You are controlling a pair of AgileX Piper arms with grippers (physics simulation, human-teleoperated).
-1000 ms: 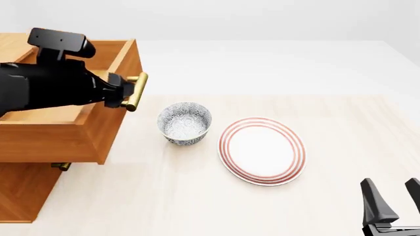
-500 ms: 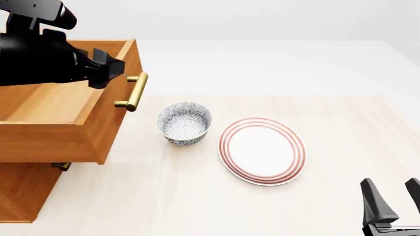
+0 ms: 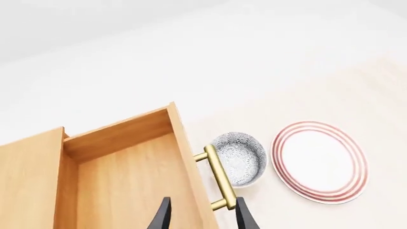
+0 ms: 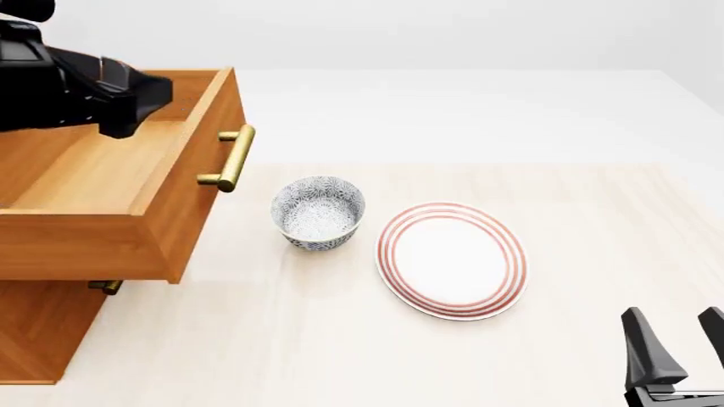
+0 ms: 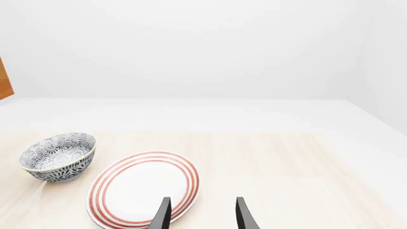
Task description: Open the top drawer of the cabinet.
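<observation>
The top drawer (image 4: pixel 108 182) stands pulled far out of the cabinet (image 4: pixel 34 331) at the left, its plain wooden inside showing. Its brass bar handle (image 4: pixel 227 158) is free. My left gripper (image 4: pixel 145 100) hovers open above the drawer's far part, back from the handle and holding nothing. In the left wrist view the open fingertips (image 3: pixel 162 215) frame the drawer's front wall (image 3: pixel 190 176) and the handle (image 3: pixel 218 177) below them. My right gripper (image 4: pixel 679 348) is open and empty, low over the table's near right corner.
A patterned bowl (image 4: pixel 318 212) stands just right of the drawer front, and a red-ringed plate (image 4: pixel 453 259) lies beside it. A lower drawer's brass handle (image 4: pixel 104 287) peeks out under the open drawer. In the right wrist view the plate (image 5: pixel 143 188) lies ahead of the fingers.
My left gripper has let go of the brass handle, then risen and drawn back to the left over the drawer. The drawer and the right arm have not moved.
</observation>
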